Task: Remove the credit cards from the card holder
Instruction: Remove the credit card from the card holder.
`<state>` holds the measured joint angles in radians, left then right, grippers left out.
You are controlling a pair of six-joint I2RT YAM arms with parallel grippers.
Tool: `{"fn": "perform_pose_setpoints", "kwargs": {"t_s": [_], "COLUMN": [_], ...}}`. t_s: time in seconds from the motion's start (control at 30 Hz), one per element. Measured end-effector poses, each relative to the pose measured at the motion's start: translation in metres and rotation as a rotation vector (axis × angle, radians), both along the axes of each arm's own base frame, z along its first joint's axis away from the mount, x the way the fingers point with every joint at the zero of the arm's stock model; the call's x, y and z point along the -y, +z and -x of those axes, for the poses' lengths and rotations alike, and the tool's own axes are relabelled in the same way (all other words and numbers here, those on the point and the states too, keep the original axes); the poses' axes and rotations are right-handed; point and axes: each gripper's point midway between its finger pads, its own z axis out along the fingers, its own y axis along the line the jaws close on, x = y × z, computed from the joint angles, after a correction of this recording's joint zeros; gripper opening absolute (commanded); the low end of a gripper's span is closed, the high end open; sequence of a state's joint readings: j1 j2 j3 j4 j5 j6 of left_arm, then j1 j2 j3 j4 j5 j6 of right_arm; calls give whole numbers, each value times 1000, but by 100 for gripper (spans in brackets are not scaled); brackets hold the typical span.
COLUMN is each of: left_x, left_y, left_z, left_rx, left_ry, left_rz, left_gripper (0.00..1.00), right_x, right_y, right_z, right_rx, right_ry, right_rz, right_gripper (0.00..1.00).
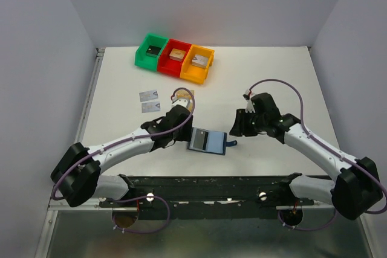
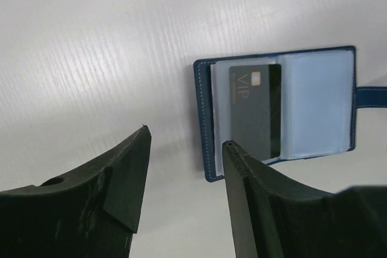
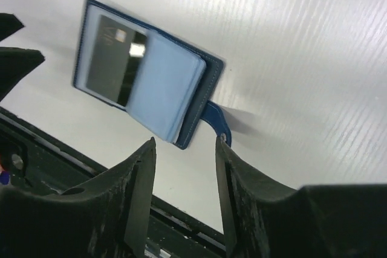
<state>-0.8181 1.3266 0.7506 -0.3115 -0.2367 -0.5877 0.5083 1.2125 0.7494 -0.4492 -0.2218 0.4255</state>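
"VIP" stands in pale letters on the black card (image 2: pixel 254 110), beside a small gold chip. The card sits in the left clear pocket of the card holder (image 1: pixel 207 141), which lies open and flat just below the middle of the top view. Its strap tab (image 3: pixel 213 119) points right.

Two silver-grey cards (image 1: pixel 148 95) lie on the table (image 1: pixel 272 83) left of centre, one above the other; their marks are too small to read. A tan-gold card (image 1: pixel 185 98) shows partly under a cable loop just right of them.

The left hand (image 2: pixel 184 149) is open and grips nothing. One fingertip is at the holder's lower left edge; I cannot tell whether it touches. The right hand (image 3: pixel 184 149) is also open and empty, beside the strap tab.

A green bin (image 1: pixel 145 61), a red bin (image 1: pixel 169 69) and an orange bin (image 1: pixel 192 77) stand in a row at upper centre. The table is white and finely ribbed, with pale lilac-grey walls around it and a black rail along the bottom.
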Motion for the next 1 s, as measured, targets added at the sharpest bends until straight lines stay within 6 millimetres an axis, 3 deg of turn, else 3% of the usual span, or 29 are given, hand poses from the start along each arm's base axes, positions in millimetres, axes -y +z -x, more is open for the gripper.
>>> {"fn": "perform_pose_setpoints", "kwargs": {"t_s": [0.07,0.17,0.23,0.3,0.4,0.57,0.73,1.0], "left_x": [3,10,16,20,30,39,41,36], "left_y": [14,31,35,33,20,-6,-14,-31], "left_z": [-6,-16,-21,-25,-25,-18,-16,-12], "left_rx": [39,86,92,89,46,-39,-62,-108], "left_ry": [6,5,-4,-13,-41,-76,-83,-66], "left_rz": [46,136,191,220,240,232,228,190], "left_gripper": [54,40,31,25,22,20,16,12], "right_x": [-1,-14,-31,-49,-74,-97,-107,-109], "right_y": [19,54,70,73,54,15,-6,-31], "right_z": [-4,-9,-11,-12,-13,-9,-11,-12], "right_rx": [54,156,192,181,108,-30,-89,-152], "right_ry": [-5,22,59,102,149,166,157,134], "right_rz": [-24,-130,-214,-266,-300,-317,-330,-316], "right_gripper": [45,27,24,24,24,24,25,41]}}
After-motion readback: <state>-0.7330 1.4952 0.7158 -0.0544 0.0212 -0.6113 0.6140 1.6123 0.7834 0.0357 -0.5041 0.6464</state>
